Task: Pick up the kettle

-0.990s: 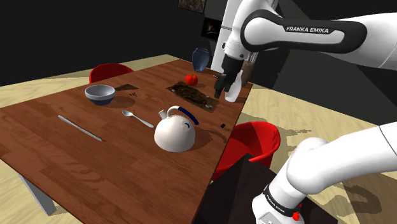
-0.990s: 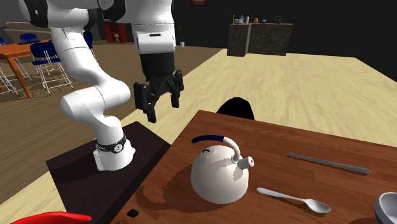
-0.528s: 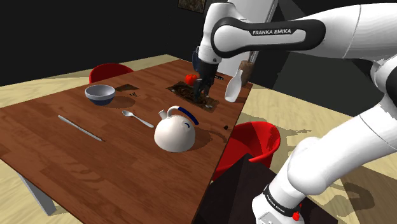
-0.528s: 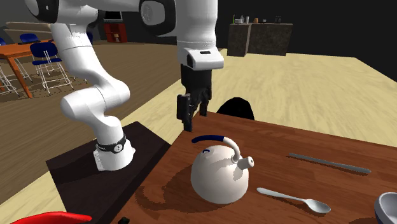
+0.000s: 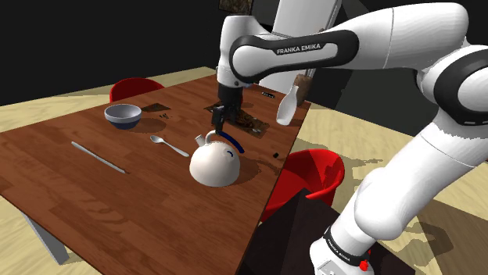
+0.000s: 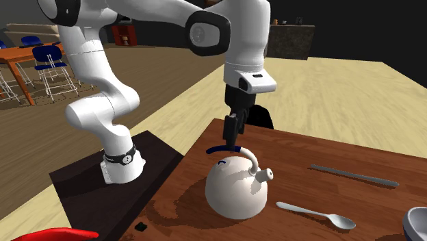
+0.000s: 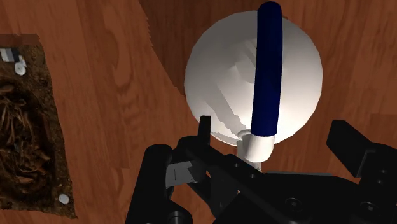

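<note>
A white round kettle (image 5: 213,162) with a dark blue handle (image 5: 233,141) sits on the brown wooden table (image 5: 117,203), near the edge toward the stand. My black gripper (image 5: 218,117) hangs just above the handle, pointing down. From the second exterior view, the gripper (image 6: 233,130) hovers over the far end of the handle (image 6: 226,148) of the kettle (image 6: 236,185). Through the wrist camera, the fingers stand apart and open on either side of the handle's (image 7: 266,63) white base, touching nothing; the gripper (image 7: 273,137) holds nothing, and the kettle (image 7: 219,83) lies below.
On the table lie a blue-grey bowl (image 5: 123,116), a spoon (image 5: 168,144), a long grey utensil (image 5: 98,157) and a brown mat (image 5: 242,121). A white bottle (image 5: 286,105) stands at the table's edge. A red chair (image 5: 313,176) sits beside the dark stand (image 5: 289,234).
The arm has swung from beyond the table's edge to over the kettle. The gripper turned and came down close to the blue handle. The kettle has not moved.
</note>
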Action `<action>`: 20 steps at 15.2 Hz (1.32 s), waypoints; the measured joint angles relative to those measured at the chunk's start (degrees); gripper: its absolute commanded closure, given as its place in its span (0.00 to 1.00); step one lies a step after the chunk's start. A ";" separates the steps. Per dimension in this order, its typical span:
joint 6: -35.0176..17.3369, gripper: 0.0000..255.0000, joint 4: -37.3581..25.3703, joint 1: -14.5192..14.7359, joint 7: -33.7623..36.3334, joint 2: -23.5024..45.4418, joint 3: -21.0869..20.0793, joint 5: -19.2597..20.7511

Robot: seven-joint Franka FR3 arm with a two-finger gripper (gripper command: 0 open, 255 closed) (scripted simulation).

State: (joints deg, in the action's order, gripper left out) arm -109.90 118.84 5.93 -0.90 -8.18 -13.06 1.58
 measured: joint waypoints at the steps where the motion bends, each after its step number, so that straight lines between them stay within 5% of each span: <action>1: -0.86 0.00 0.72 0.05 0.14 0.16 -0.08 0.04; 5: -3.73 0.00 2.93 0.07 0.38 0.86 -0.16 0.23; 6: -4.02 1.00 3.13 0.07 0.41 0.96 -0.17 0.26; 20: -1.96 1.00 1.49 0.08 0.27 0.58 -0.15 0.13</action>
State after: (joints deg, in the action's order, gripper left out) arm -111.86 120.33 6.01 -0.63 -7.60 -13.21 1.72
